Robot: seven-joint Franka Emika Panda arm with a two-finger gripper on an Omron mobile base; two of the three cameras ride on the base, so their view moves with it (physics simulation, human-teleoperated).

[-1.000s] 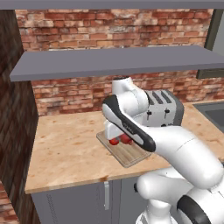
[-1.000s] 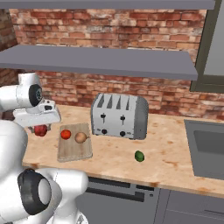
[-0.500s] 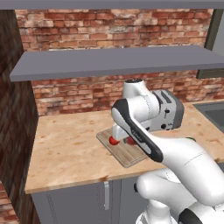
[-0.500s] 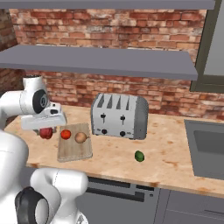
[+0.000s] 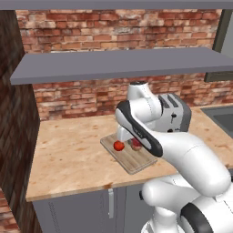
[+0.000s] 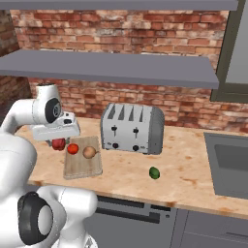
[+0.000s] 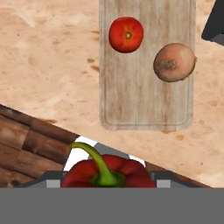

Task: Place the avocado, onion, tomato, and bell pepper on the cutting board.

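My gripper is shut on the dark red bell pepper, which hangs just left of the cutting board. In the hand view the bell pepper with its green stem sits between the fingers at the bottom, short of the cutting board's near end. The tomato and the onion lie side by side on the board. From the right base the tomato and onion show on the board's far half. The avocado lies on the counter right of the board. From the left base the tomato rests on the cutting board.
A silver toaster stands close behind the board's right side. A brick wall backs the counter and a grey shelf runs overhead. A sink is set in at the far right. Bare counter lies left of the board in the left base view.
The hand has carried the bell pepper to the right, from beside the wall toward the board's left edge. Tomato, onion and avocado have stayed put.
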